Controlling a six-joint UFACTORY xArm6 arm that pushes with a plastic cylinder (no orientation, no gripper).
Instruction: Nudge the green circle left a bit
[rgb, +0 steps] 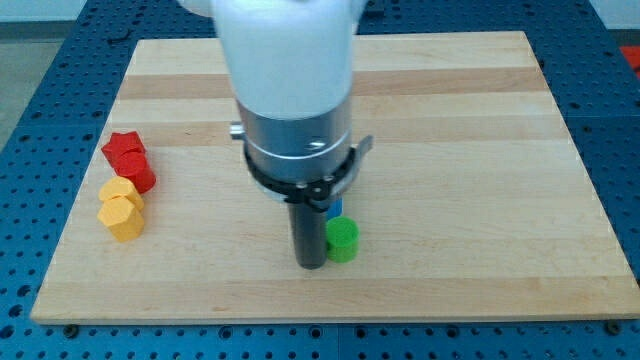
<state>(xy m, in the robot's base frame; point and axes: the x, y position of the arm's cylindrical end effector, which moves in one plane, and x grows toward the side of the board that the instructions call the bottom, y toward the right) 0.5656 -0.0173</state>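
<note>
camera view. wooden board (480, 120): one arm, dark rod, no gripper, grasping nothing; my tip (310, 266) rests near the board's bottom edge, centre. green circle (343, 240): touching the rod's right side. blue block (335, 208): just above green, mostly hidden, shape unclear. red star (128, 160) and yellow block (122, 209): left edge, not touching.

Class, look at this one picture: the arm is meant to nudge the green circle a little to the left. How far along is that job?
Nothing looks done yet. In hand: my tip sits right against the green circle, but on its left side in the view. Left to do: a leftward nudge would probably need the tip round on the circle's right. A blue block peeks out just behind.
</note>
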